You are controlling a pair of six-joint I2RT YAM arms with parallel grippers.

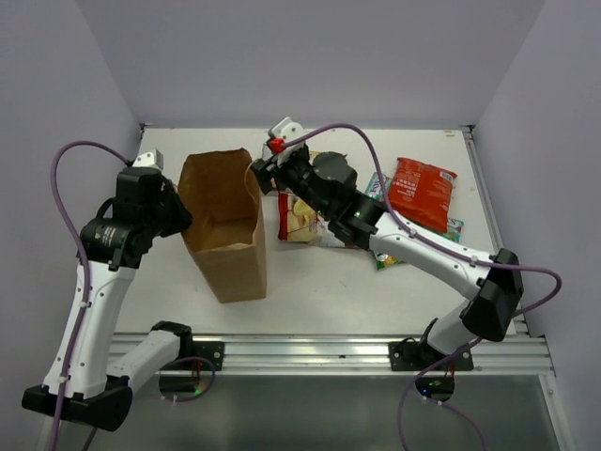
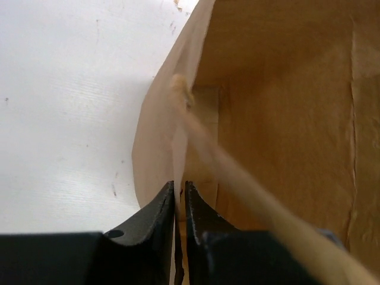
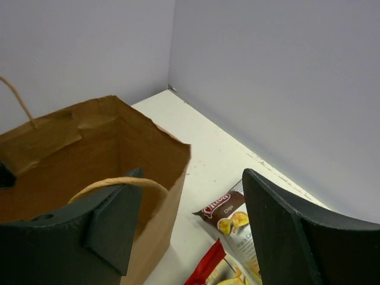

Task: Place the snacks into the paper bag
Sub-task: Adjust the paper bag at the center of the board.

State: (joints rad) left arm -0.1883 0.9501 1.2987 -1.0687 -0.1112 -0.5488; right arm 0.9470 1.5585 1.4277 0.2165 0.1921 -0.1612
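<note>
The brown paper bag (image 1: 223, 225) stands upright with its mouth open. My left gripper (image 1: 181, 216) is at its left rim; in the left wrist view the gripper (image 2: 180, 189) is shut on the bag's wall edge (image 2: 178, 136), with a handle cord (image 2: 237, 172) running beside it. My right gripper (image 1: 265, 175) is at the bag's right rim and open (image 3: 193, 178), one finger (image 3: 113, 225) inside the mouth under a handle loop (image 3: 119, 181). On the table lie snacks: white-brown chips (image 3: 228, 215), red-white cassava chips (image 1: 299, 218), a red-orange bag (image 1: 423, 193), a green packet (image 1: 386, 257).
A small teal packet (image 1: 454, 226) peeks out beside the red-orange bag. Grey walls enclose the white table (image 1: 357, 291) on three sides. The right arm (image 1: 423, 249) reaches across the snacks. A metal rail (image 1: 329, 352) runs along the near edge.
</note>
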